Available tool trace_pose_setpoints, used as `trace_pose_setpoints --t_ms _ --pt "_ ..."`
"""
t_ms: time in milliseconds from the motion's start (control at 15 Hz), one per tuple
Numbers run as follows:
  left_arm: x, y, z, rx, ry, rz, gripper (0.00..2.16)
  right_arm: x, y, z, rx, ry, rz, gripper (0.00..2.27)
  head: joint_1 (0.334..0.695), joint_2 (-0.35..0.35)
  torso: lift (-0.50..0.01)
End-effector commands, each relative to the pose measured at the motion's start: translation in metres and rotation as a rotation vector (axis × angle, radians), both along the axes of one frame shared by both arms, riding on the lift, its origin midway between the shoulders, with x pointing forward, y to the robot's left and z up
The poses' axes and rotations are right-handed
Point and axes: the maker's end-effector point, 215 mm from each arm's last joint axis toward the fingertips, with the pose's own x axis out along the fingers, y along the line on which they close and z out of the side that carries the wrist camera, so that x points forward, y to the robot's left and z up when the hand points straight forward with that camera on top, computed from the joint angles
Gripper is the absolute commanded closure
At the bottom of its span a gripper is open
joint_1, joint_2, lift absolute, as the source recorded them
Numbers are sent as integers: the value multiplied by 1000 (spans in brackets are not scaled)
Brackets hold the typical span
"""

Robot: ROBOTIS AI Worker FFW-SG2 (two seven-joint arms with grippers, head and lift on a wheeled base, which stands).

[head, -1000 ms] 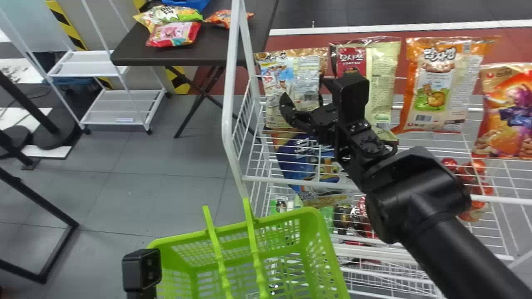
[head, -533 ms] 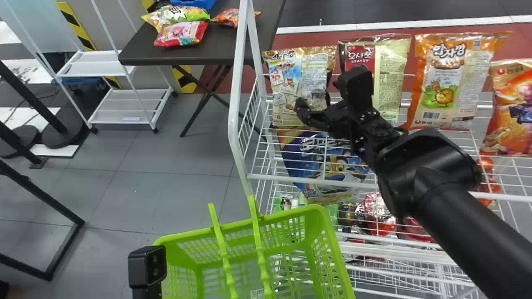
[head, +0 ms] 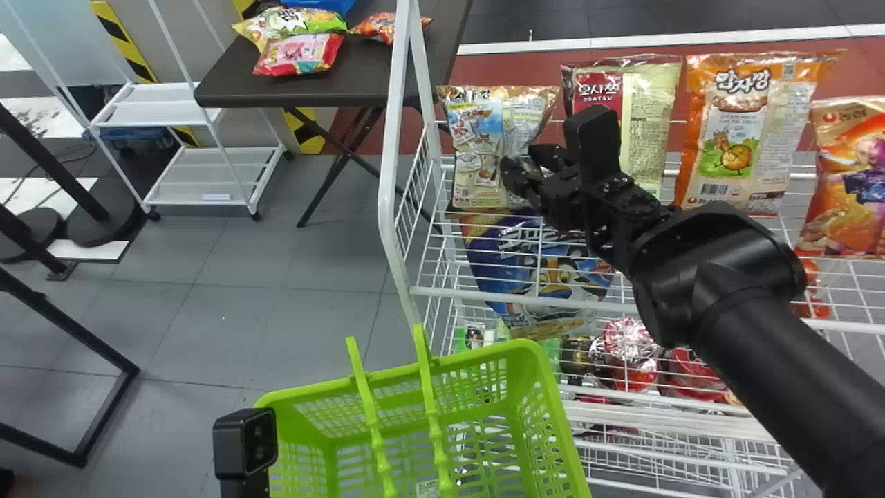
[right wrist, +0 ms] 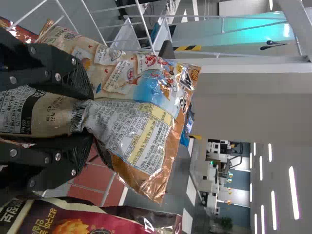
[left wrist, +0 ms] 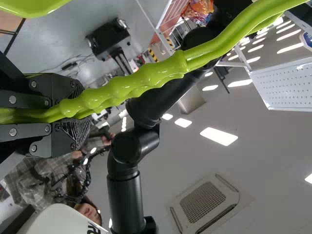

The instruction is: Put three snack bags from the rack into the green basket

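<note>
1. Your right gripper [head: 529, 166] is at the rack's [head: 390, 180] left end, its jaws clamped on the left bag's [head: 477, 142] right side; the right wrist view shows plastic pinched between the fingertips.
2. That bag is upright on the upper shelf, just inside the rack's left side.
3. To its right you have a narrow gap, then the red-and-cream bag [head: 646, 128], the orange bag [head: 733, 138] and the peanut bag [head: 847, 180].
4. Your right arm [head: 747, 297] slants in from near right, over the front rail [head: 498, 299].
5. A blue bag [head: 505, 263] sits lower, behind the wires.
6. The green basket [head: 546, 387] is near, its far rim close to the rack's front.
7. Your left gripper [left wrist: 80, 113] has its jaws clamped on the basket's handles [left wrist: 136, 83].
8. Open floor [head: 276, 325] lies left of the rack.
</note>
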Motion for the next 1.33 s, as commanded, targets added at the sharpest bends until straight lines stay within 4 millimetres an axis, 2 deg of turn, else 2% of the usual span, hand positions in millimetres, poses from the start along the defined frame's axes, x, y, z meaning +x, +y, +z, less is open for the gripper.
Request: trace_pose_setpoints --t_ms 0,200,400,600,667,800,933,1000,1267 --pt "0 2 0 2 1 1 2148 -6 4 2 21 16 10 2243 695 158 0" --pt "2 4 -3 10 4 9 2148 -33 23 12 39 23 31 2243 695 170 0" --pt "6 10 -6 28 25 11 2148 -48 20 15 42 77 2 2243 695 200 0" --pt "15 18 -10 50 23 28 2148 -68 19 35 76 103 -12 2243 695 209 0" --pt "21 22 -13 55 22 35 2148 -80 19 37 92 147 -12 2243 695 217 0" --pt "27 26 -15 63 30 39 2148 -102 23 52 116 186 4 2243 695 224 0" --pt "32 28 -15 64 25 40 2148 -133 27 60 127 254 28 2243 695 237 0" --pt "35 29 -16 64 23 44 2148 -149 24 62 136 289 35 2243 695 252 0" --pt "52 36 -19 74 32 61 2148 -217 -22 43 58 440 39 2246 695 256 0"
